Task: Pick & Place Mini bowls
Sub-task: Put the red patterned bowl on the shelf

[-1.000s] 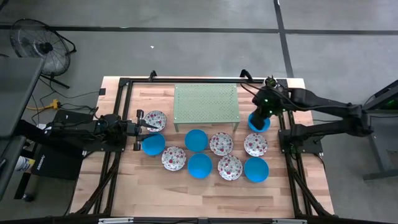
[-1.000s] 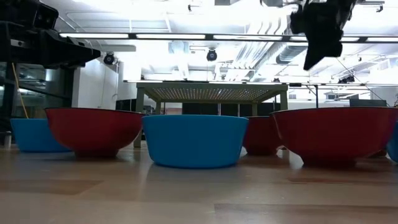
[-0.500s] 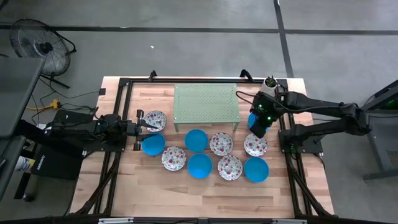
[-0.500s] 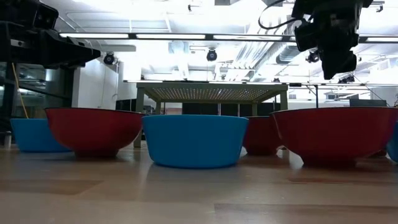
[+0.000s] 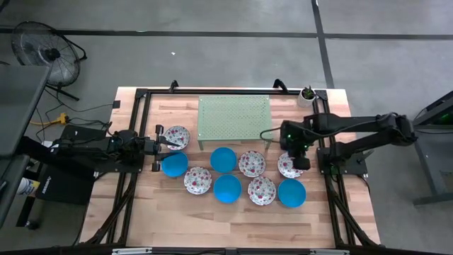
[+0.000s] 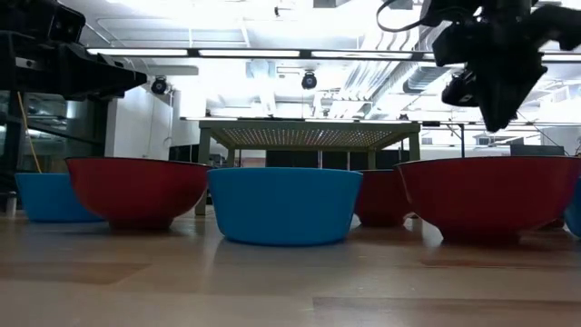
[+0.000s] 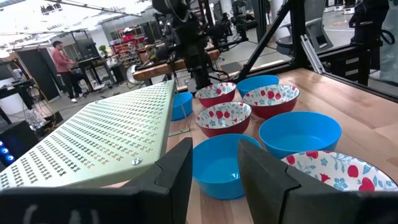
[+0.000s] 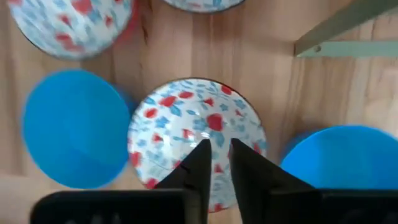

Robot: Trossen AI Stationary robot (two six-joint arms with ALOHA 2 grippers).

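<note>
Several mini bowls stand upright on their bases on the wooden table, some plain blue, some white with red flowers inside. My right gripper (image 5: 297, 157) points steeply down above the floral bowl (image 8: 196, 130) at the right end of the group, its fingers a little apart and clear of the bowl. A blue bowl (image 8: 74, 127) and another blue bowl (image 8: 348, 162) flank that bowl. My left gripper (image 7: 214, 174) waits level and open at the table's left, between a floral bowl (image 5: 175, 136) and a blue bowl (image 5: 174, 164).
A pale green perforated stand (image 5: 234, 122) rises at the far middle of the table, one leg close to my right gripper. Black frame rails (image 5: 327, 177) run along the table's sides. A small potted plant (image 5: 306, 93) sits at the far right corner. A person (image 7: 62, 59) stands in the room.
My right gripper has gone from above the blue bowl beside the stand toward the table's near edge and down, and now hangs over the floral bowl. Its wrist has rolled on the way. No bowl has moved.
</note>
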